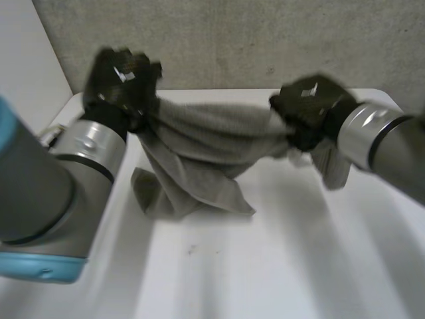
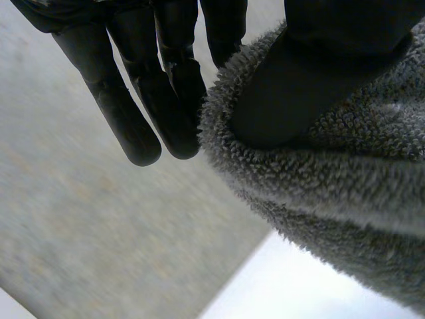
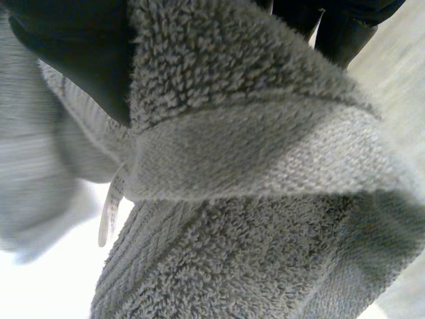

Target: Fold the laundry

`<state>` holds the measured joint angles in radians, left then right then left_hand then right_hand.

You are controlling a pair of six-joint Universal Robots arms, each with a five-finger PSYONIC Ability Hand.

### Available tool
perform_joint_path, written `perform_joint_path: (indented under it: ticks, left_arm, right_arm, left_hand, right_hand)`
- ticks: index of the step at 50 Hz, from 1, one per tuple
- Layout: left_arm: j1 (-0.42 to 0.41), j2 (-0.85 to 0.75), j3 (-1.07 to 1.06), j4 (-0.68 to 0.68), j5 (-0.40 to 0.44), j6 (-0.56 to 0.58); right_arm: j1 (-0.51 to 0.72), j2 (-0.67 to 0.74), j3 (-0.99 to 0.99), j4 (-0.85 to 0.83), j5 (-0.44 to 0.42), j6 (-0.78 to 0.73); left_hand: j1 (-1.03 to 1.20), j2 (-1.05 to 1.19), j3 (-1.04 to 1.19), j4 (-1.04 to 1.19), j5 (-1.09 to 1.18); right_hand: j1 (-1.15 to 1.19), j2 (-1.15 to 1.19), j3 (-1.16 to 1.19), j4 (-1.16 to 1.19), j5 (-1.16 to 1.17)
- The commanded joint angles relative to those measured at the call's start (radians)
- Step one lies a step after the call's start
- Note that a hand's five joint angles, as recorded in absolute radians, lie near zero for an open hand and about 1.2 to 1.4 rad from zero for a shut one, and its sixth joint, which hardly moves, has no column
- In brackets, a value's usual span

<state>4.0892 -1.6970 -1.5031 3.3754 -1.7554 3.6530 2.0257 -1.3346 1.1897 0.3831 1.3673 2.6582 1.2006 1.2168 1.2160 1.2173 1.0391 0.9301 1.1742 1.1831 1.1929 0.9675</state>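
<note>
Lower left of the head view, nearest the lens: left arm [image 1: 40,199], grey joint over a blue cap, reaching away up the frame. Past it, bare white table [image 1: 279,266] across the lower half.

Mid-frame: grey towel [image 1: 199,149] was held up off the table by its upper edge, strung between both hands. Its long axis ran across the frame, left to right, and sagged a little in the middle. The lower part hung down and trailed onto the table at centre-left, bunched there. A short flap hung beyond the right hand, at right of frame.

Left hand [image 1: 123,80], upper left, gripped the left end of that edge. In its wrist view the thumb [image 2: 299,86] pressed into the pile, with the fingers [image 2: 176,100] straight and touching the cloth's rim: a pinch, not a fist. Right hand [image 1: 309,106], upper right, held the other end. In its wrist view the woven hem lay folded over, clamped between its dark thumb and the fingers behind. A small label [image 3: 113,206] dangled below.

Far side: grey wall [image 1: 265,40].

Judgement: each hand had one end and neither was nearer. The next move depends on the trailing lower edge, which lay closer to the camera than the held edge.
</note>
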Motion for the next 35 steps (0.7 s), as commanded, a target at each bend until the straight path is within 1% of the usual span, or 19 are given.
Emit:
perform_joint_path:
  ticks: [1, 4, 6, 9, 12, 14, 15, 19, 20, 22, 26, 27, 28, 29, 30, 31, 33, 34, 35]
  left_arm:
    - [0.011, 0.135, 0.073, -0.074, 0.028, 0.003]
    - [0.031, 0.141, 0.130, -0.085, 0.060, 0.004]
    - [0.080, 0.131, 0.164, -0.097, 0.097, 0.004]
    - [0.097, 0.118, 0.172, -0.105, 0.116, 0.004]
    - [0.125, 0.031, 0.173, -0.102, 0.155, 0.003]
    - [0.131, -0.103, 0.172, -0.100, 0.180, 0.004]
    - [0.131, -0.104, 0.172, -0.100, 0.180, 0.004]
    - [0.131, -0.290, 0.182, -0.094, 0.186, 0.006]
    - [0.131, -0.291, 0.182, -0.094, 0.186, 0.006]
    - [0.131, -0.418, 0.217, -0.062, 0.189, -0.001]
    - [0.126, -0.504, 0.244, -0.031, 0.189, -0.002]
    - [0.123, -0.527, 0.248, -0.022, 0.191, -0.002]
    - [0.123, -0.527, 0.248, -0.022, 0.191, -0.002]
    - [0.120, -0.536, 0.248, -0.022, 0.189, -0.002]
    - [0.114, -0.535, 0.245, -0.024, 0.186, -0.004]
    - [0.114, -0.535, 0.245, -0.024, 0.186, -0.004]
    - [0.091, -0.498, 0.235, -0.033, 0.183, -0.008]
    - [0.091, -0.498, 0.234, -0.033, 0.183, -0.008]
    - [0.080, -0.457, 0.225, -0.039, 0.180, -0.010]
  right_arm:
    - [0.007, -0.112, -0.051, 0.004, 0.009, -0.008]
    - [0.008, -0.110, -0.053, 0.004, 0.009, -0.008]
    - [0.008, -0.106, -0.051, 0.004, 0.009, -0.004]
    - [0.011, -0.086, -0.033, 0.002, 0.003, -0.003]
    - [0.024, -0.029, -0.019, 0.000, 0.004, -0.003]
    - [0.028, 0.005, -0.010, -0.007, 0.004, 0.000]
    - [0.031, 0.038, 0.001, -0.009, 0.010, -0.001]
    - [0.041, 0.118, 0.010, -0.009, 0.015, 0.002]
    - [0.041, 0.156, 0.013, -0.010, 0.015, 0.005]
    - [0.041, 0.190, 0.016, -0.020, 0.016, 0.008]
    - [0.033, 0.256, 0.033, -0.093, 0.032, 0.023]
    - [0.033, 0.256, 0.033, -0.093, 0.032, 0.023]
    - [0.030, 0.267, 0.042, -0.116, 0.041, 0.023]
    - [0.027, 0.272, 0.047, -0.134, 0.053, 0.023]
    - [0.027, 0.272, 0.047, -0.135, 0.053, 0.023]
    - [0.025, 0.270, 0.051, -0.150, 0.068, 0.023]
    - [0.024, 0.270, 0.056, -0.162, 0.079, 0.022]
    - [0.016, 0.270, 0.059, -0.170, 0.088, 0.022]
    - [0.016, 0.270, 0.059, -0.170, 0.088, 0.022]
  left_hand:
    - [0.196, 0.179, 0.180, 0.179, 0.183]
    - [0.196, 0.179, 0.180, 0.179, 0.183]
    - [0.196, 0.179, 0.180, 0.179, 0.183]
    - [0.196, 0.179, 0.180, 0.179, 0.183]
    - [0.196, 0.179, 0.180, 0.179, 0.183]
    - [0.196, 0.179, 0.180, 0.179, 0.183]
    - [0.196, 0.179, 0.180, 0.179, 0.183]
    - [0.196, 0.179, 0.180, 0.179, 0.183]
    - [0.196, 0.179, 0.180, 0.179, 0.183]
    - [0.196, 0.179, 0.180, 0.179, 0.183]
    - [0.196, 0.179, 0.180, 0.179, 0.183]
    - [-0.028, -0.044, -0.043, -0.044, -0.041]
    - [-0.030, -0.046, -0.045, -0.047, -0.043]
    - [-0.312, -0.328, -0.327, -0.329, -0.325]
    - [-0.512, -0.529, -0.528, -0.529, -0.525]
    - [-0.514, -0.531, -0.530, -0.531, -0.527]
    - [-0.704, -0.721, -0.720, -0.721, -0.717]
    - [-0.705, -0.721, -0.721, -0.722, -0.718]
    - [-0.801, -0.817, -0.817, -0.818, -0.814]
  right_hand:
    - [0.466, 0.222, 0.213, 0.203, 0.254]
    - [0.466, 0.222, 0.213, 0.203, 0.254]
    - [0.466, 0.222, 0.213, 0.203, 0.254]
    - [0.466, 0.222, 0.213, 0.203, 0.254]
    - [0.466, 0.222, 0.213, 0.203, 0.254]
    - [0.466, 0.222, 0.213, 0.203, 0.254]
    - [0.466, 0.222, 0.213, 0.203, 0.254]
    - [0.466, 0.222, 0.213, 0.203, 0.254]
    - [0.466, 0.222, 0.213, 0.203, 0.254]
    - [0.466, 0.222, 0.213, 0.203, 0.254]
    - [0.466, 0.222, 0.213, 0.203, 0.254]
    - [0.466, 0.222, 0.213, 0.203, 0.254]
    - [0.466, 0.222, 0.213, 0.203, 0.254]
    - [0.466, 0.222, 0.213, 0.203, 0.254]
    - [0.466, 0.222, 0.213, 0.203, 0.254]
    - [0.466, 0.222, 0.213, 0.203, 0.254]
    - [0.466, 0.222, 0.213, 0.203, 0.254]
    - [0.466, 0.222, 0.213, 0.203, 0.254]
    - [0.466, 0.222, 0.213, 0.203, 0.254]
